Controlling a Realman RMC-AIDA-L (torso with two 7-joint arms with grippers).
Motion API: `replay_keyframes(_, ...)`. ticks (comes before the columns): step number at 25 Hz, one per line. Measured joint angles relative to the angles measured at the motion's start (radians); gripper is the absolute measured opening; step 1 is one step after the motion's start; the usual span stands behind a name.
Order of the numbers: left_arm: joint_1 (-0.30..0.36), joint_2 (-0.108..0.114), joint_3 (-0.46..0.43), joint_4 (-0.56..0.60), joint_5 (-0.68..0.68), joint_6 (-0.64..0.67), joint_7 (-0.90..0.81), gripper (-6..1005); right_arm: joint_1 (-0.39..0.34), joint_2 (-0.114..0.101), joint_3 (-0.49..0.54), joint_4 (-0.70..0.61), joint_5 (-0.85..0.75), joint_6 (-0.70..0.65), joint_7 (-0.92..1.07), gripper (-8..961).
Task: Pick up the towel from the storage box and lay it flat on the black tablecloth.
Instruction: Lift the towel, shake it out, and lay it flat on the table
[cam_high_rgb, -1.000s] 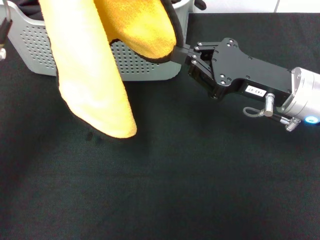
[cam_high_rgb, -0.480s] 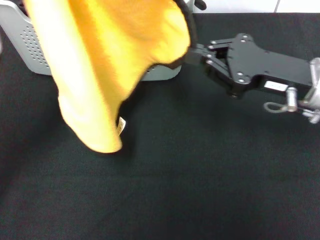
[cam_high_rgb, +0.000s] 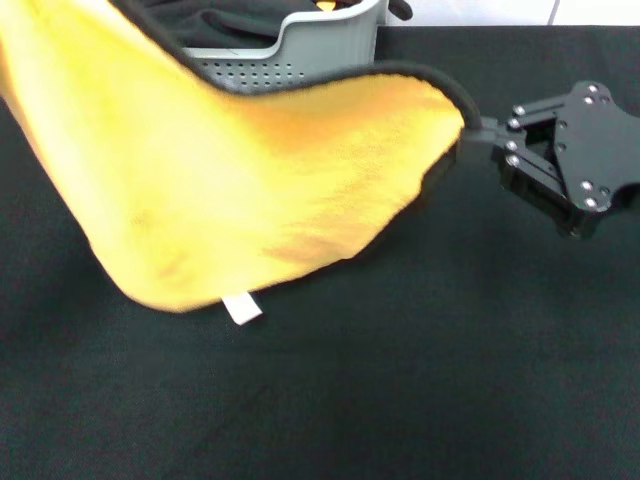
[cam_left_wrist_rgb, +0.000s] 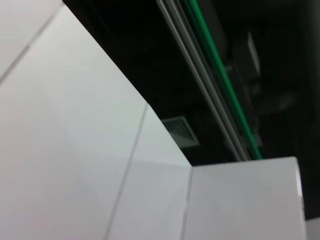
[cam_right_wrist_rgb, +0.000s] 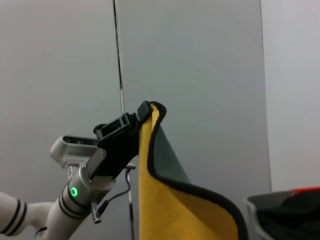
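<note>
The yellow-orange towel (cam_high_rgb: 250, 190) with black edging hangs stretched wide above the black tablecloth (cam_high_rgb: 400, 380), its white care label (cam_high_rgb: 240, 308) dangling at the lower edge. My right gripper (cam_high_rgb: 478, 136) is shut on the towel's right corner. The towel's other end runs out of the head view at the upper left. In the right wrist view my left gripper (cam_right_wrist_rgb: 145, 109) is shut on the raised far corner of the towel (cam_right_wrist_rgb: 165, 210). The light grey storage box (cam_high_rgb: 320, 45) stands at the back, partly hidden by the towel.
A rumpled black cloth (cam_high_rgb: 230, 22) lies inside the storage box. The tablecloth's far edge meets a white floor (cam_high_rgb: 480, 10) at the back right. The left wrist view shows only walls and ceiling.
My right gripper has moved to the right with its corner, and the towel has spread from a hanging fold into a wide sheet. The care label now shows.
</note>
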Motion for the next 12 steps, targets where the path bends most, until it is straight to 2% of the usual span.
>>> replay_keyframes(3,0.005,0.005,0.000,-0.012,0.048,0.041,-0.009,16,-0.007,0.014,0.024,-0.026,-0.047,-0.041,0.039,-1)
replay_keyframes(8,0.007,0.023,-0.001,-0.073,0.100,0.102,-0.010,16,-0.013,0.013,0.031,-0.062,-0.053,-0.110,0.065,0)
replay_keyframes(12,0.023,0.053,0.003,-0.135,0.108,0.158,-0.010,16,-0.034,0.010,0.044,-0.110,-0.057,-0.173,0.097,2)
